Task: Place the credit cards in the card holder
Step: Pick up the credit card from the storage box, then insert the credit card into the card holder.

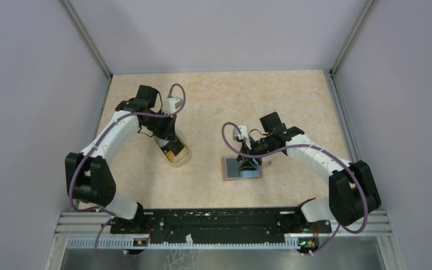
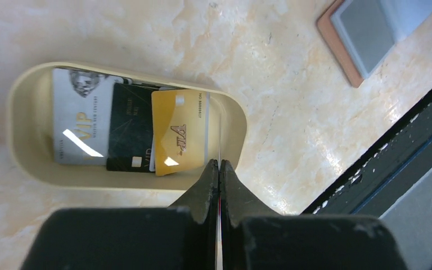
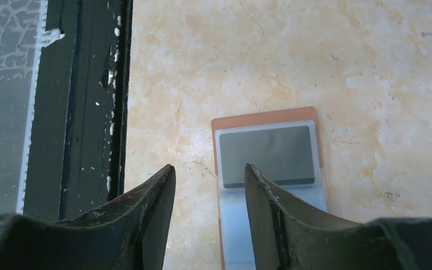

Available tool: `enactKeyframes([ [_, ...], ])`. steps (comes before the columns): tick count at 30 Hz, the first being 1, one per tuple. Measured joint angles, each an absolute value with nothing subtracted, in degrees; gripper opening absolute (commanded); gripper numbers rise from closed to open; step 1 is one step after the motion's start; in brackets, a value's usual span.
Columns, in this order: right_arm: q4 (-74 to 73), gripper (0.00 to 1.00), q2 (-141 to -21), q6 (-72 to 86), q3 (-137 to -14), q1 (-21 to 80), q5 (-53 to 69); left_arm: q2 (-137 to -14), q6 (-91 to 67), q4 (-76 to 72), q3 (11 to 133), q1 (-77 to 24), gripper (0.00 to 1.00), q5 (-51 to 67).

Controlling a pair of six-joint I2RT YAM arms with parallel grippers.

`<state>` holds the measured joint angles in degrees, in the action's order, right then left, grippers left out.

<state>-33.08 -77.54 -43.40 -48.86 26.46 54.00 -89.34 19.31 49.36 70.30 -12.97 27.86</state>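
Credit cards (image 2: 180,132) lie in the yellowish cup (image 2: 233,126) at left, where the left gripper (image 2: 219,164) has its jaws shut on a card above the rim. The card holder (image 3: 267,149) lies open at right, well apart from the cup, under the right gripper (image 3: 209,183) with jaws spread, beside the near black rail (image 3: 84,101).

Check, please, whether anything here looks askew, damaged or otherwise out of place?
Two small things. The credit cards lie overlapped in the yellowish cup, the gold one slightly tilted across the black. The black rail at the table's near edge has chipped paint. The card holder lies flat and open.
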Motion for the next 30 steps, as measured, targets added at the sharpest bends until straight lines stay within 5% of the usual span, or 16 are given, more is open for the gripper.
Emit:
enactKeyframes([
  [8,-34.0,0.5,-77.5,-44.4,-48.9,26.5,55.0,-76.2,6.6,44.5,68.2,-13.0,0.0,30.2],
  [18,-35.2,0.65,-72.7,-41.9,-49.8,26.5,59.7,-67.4,-34.0,-2.5,31.6,-14.3,0.0,55.7],
  [30,-32.7,0.66,-79.4,-28.9,-52.1,26.5,64.5,-68.5,-38.7,-25.9,24.8,-33.6,0.0,45.7],
])
